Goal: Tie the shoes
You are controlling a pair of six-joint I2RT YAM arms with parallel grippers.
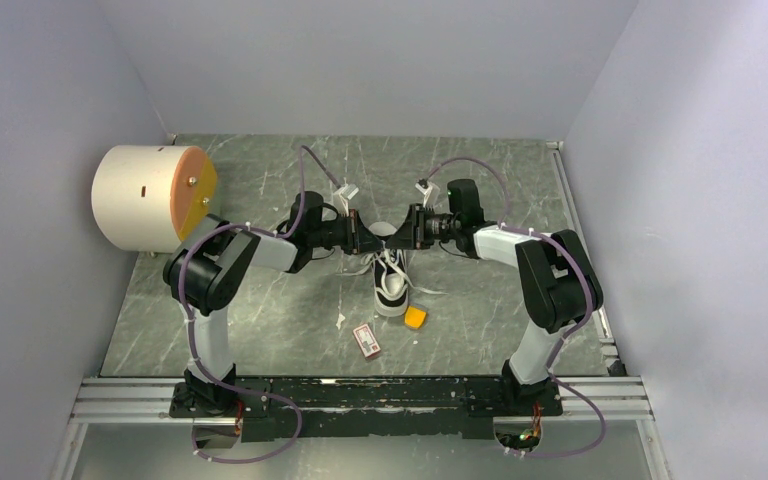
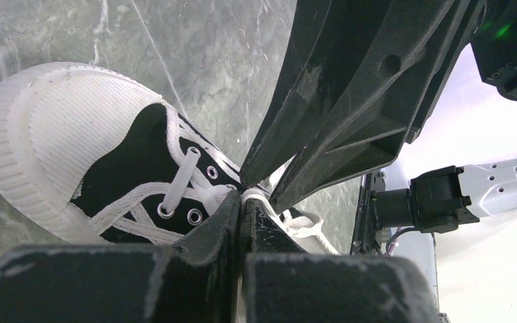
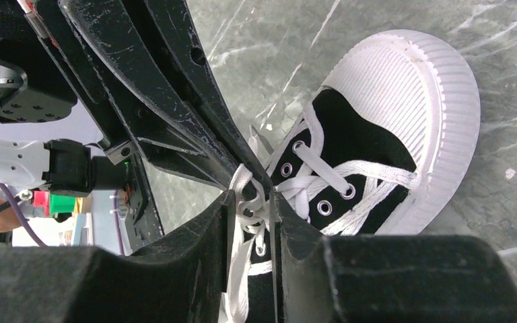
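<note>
From above you see only that both jaws meet over the shoe (image 1: pixel 392 285), mid-table (image 1: pixel 260 330), toe toward the far edge. Your left wrist view shows the left jaws pressed shut on the laces (image 2: pixel 178 176). The right wrist view shows the right jaws a sliver apart, seemingly pinching a lace loop. The heel shows in the open

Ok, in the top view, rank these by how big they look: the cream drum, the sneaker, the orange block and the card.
1. Cream drum
2. Sneaker
3. Card
4. Orange block
</note>
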